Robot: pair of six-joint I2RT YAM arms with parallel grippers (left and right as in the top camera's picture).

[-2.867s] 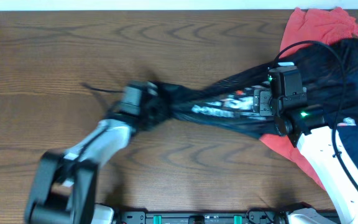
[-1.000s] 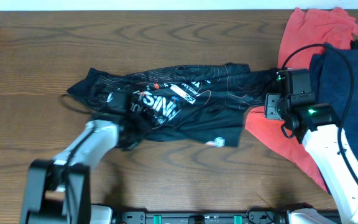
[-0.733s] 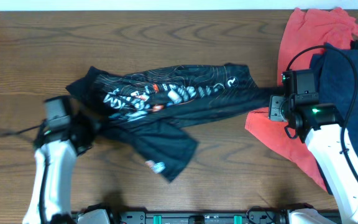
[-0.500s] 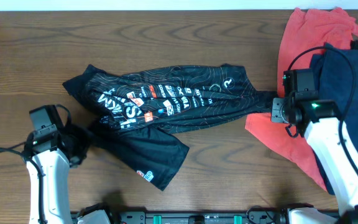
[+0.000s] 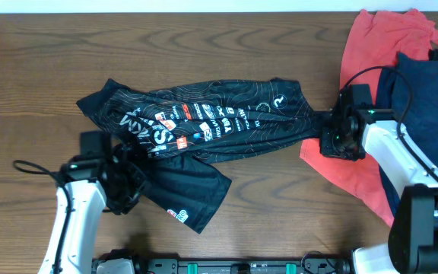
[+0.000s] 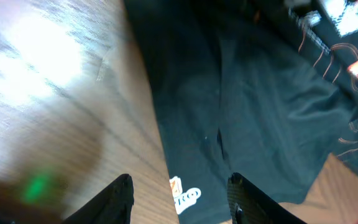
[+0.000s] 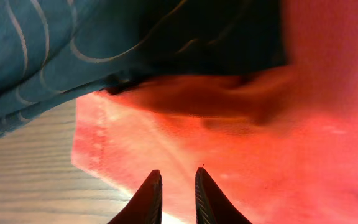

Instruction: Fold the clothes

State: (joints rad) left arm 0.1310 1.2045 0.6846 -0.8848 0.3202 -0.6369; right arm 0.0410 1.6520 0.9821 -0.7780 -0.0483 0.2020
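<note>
Overhead. Jersey (image 5: 226, 125) lies spread on the tabletop (image 5: 204, 46), long axis running left to right, with one flap hanging toward the near edge. It is black cloth with a fine orange and white contour print. A band of white, orange and blue sponsor logos runs along the middle, with large white letters at the left end; none is legible at this size. A small white and orange logo (image 5: 175, 216) sits near the flap's lower corner. Left pincer (image 5: 128, 186) is at the jersey's lower left edge. Right pincer (image 5: 331, 139) is at the jersey's narrow right end, where it meets the red garment (image 5: 386, 34). Navy garment (image 5: 432, 84) lies on top of the red one at far right.

Left wrist. Left pincer (image 6: 179, 199) is wide, fingers (image 6: 118, 198) well apart and gripping nothing. Below the gap is plain black jersey (image 6: 260, 124) and the small logo (image 6: 184, 194), its letters blurred. Bare tabletop (image 6: 73, 112) is to the left.

Right wrist. Right pincer (image 7: 176, 190) is narrow, with only a slit between the fingers and nothing in it. It hangs over the red garment (image 7: 241, 143), near that garment's edge. The jersey (image 7: 36, 56) shows contour lines at upper left, beyond the fingertips. Tabletop (image 7: 30, 180) is at lower left. No writing shows.
</note>
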